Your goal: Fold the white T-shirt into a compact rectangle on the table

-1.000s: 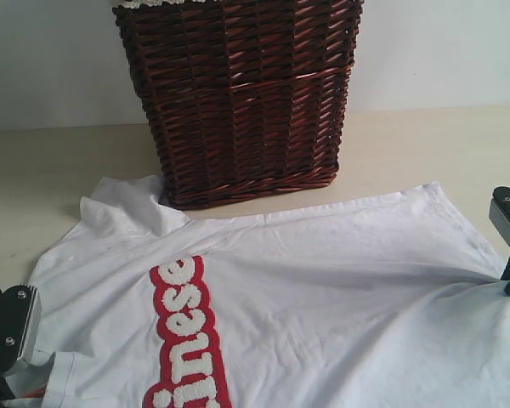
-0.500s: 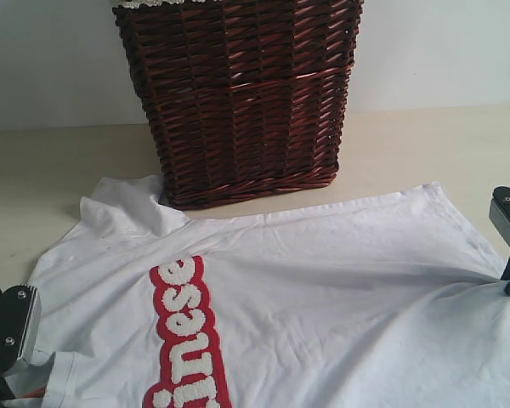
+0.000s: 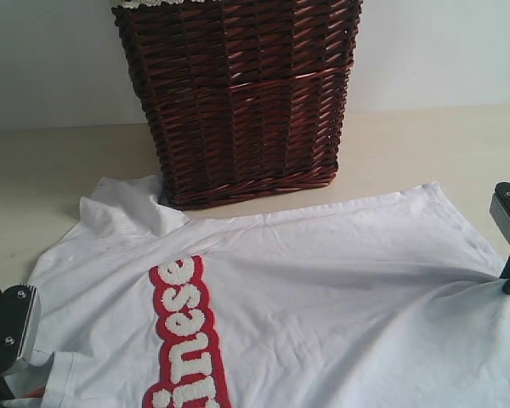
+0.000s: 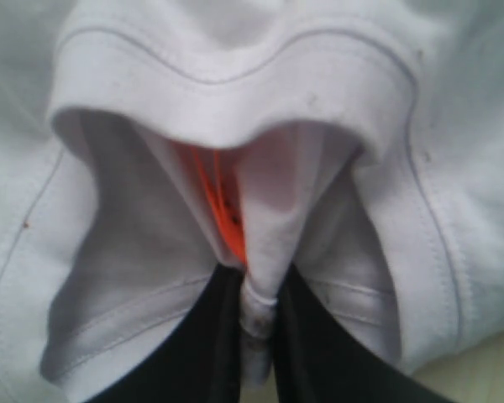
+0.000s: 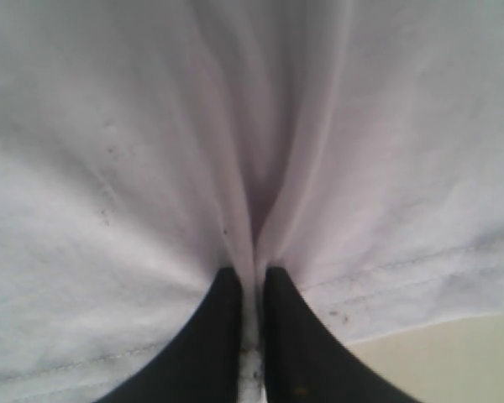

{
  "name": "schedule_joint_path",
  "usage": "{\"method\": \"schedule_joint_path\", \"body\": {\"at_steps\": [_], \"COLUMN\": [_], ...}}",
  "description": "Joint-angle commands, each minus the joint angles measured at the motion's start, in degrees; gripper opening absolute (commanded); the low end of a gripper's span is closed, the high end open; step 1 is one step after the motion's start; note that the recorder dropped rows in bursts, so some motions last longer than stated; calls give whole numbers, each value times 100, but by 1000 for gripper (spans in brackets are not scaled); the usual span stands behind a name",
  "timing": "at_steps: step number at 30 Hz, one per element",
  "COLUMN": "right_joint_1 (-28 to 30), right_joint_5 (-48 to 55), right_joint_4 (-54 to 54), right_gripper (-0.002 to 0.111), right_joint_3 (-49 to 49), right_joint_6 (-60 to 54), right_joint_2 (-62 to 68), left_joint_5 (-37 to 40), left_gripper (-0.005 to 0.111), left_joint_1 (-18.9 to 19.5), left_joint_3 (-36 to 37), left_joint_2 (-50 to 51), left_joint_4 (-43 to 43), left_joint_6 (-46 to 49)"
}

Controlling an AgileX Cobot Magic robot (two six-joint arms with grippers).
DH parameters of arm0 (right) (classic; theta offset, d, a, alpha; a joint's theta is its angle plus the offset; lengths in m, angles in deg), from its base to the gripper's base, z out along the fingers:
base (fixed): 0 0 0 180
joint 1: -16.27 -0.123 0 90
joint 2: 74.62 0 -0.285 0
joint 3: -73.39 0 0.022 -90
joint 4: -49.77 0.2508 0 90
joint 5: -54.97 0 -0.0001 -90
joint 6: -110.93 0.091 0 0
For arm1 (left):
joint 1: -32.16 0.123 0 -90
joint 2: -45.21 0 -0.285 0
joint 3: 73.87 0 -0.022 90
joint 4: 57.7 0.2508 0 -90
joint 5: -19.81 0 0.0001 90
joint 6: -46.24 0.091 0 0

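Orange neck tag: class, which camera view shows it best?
The left wrist view: the orange neck tag sits close-up inside the collar. The exterior view shows at most an orange sliver; the right wrist view none.

The desk [image 3: 51, 161] is a plain, pale cream surface spanning the middle of the exterior view from the left edge to the right, meeting a pale wall [image 3: 442, 51] behind. A dark wicker basket [image 3: 238, 93] stands upright on it in the upper centre of the frame. The white T-shirt [image 3: 340, 280] lies spread over the lower half and runs off the bottom edge. Its upper edge lies just in front of the basket's base. At the left a rumpled sleeve [image 3: 123, 208] bunches right beside the basket's lower left corner. A red band [image 3: 187, 340] with fuzzy white letters runs down the lower left. Creases in the cloth converge toward the right edge. Bare desk shows at left and upper right.
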Motion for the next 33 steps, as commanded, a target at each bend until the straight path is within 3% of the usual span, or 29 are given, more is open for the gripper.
{"method": "schedule_joint_path", "body": {"at_steps": [1, 8, 12, 18, 20, 23, 27, 33], "right_joint_1": [-26, -26, -26, -26, -26, -26, -26, -26], "right_joint_5": [-304, -499, -514, -266, -235, -65, 750, 691], "right_joint_4": [-186, -186, -209, -400, -389, -444, -229, 57], "right_gripper": [0, 0, 0, 0, 0, 0, 0, 0], "right_joint_3": [271, 271, 271, 260, 260, 260, 260, 260], "right_joint_6": [195, 217, 269, 882, 870, 1257, 1587, 1194], "right_joint_2": [461, 451, 155, -1325, -2044, -2915, -3877, -4981], "left_joint_5": [93, 11, -468, -49, 351, 1258, 2007, 1585], "left_gripper": [0, 0, 0, 0, 0, 0, 0, 0], "left_joint_1": [-23, -23, -23, -23, -23, -23, -23, -23], "left_joint_3": [227, 227, 134, -641, -1020, -1599, -2133, -2820], "left_joint_2": [314, 287, -89, -1288, -1554, -1757, -2213, -3199], "left_joint_4": [408, 387, 603, 2006, 2654, 3740, 4987, 4940], "left_joint_6": [-21, -70, -816, -2885, -3959, -4817, -5023, -4341]}}
